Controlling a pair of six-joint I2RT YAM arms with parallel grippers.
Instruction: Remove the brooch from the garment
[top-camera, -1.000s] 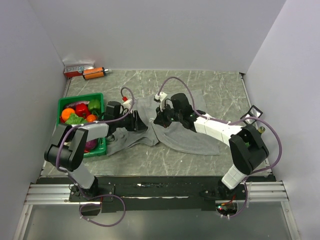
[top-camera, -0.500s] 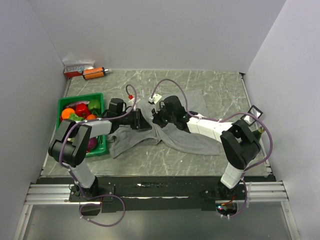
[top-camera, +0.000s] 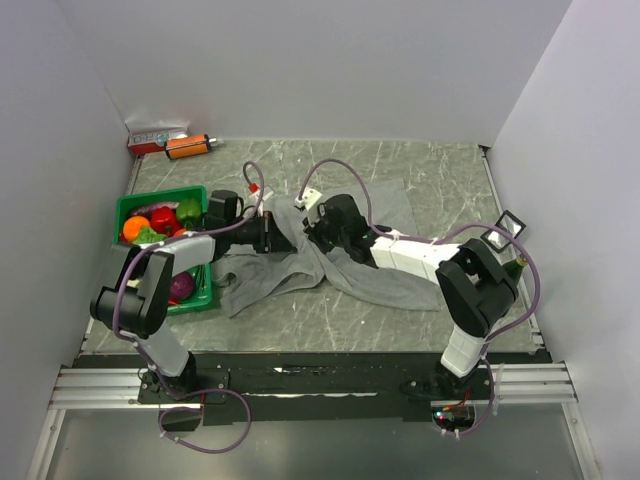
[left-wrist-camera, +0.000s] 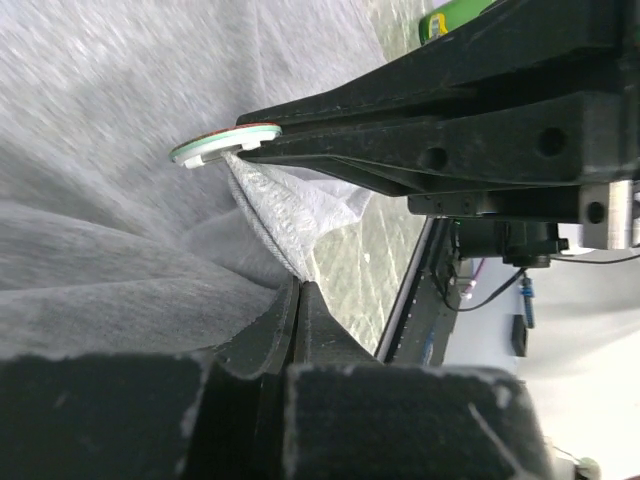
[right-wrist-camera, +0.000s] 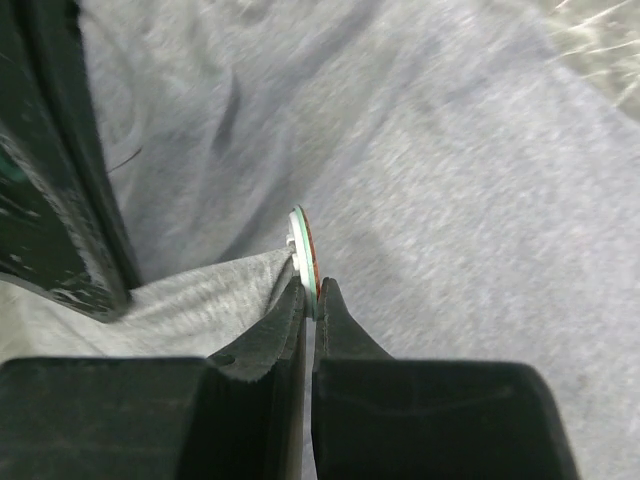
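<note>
Below, the garment (top-camera: 392, 286) lies on a marbled, white-walled table (top-camera: 450, 170).

Soft, even overhead light; wide view crisp, wrist views patchy.
The top view is bright and evenly lit, with only faint, diffuse shadows beneath the arms (top-camera: 420, 258) and a dull sheen on the marbled worktop (top-camera: 450, 170). In the left wrist view the garment (left-wrist-camera: 100, 120) smears into streaky blur at upper left (the brooch (left-wrist-camera: 222, 145) rim reads sharp), and the left tool (left-wrist-camera: 297, 285) is a dark, underexposed mass. The right wrist view is soft-focused, with bright glints at top right.
</note>
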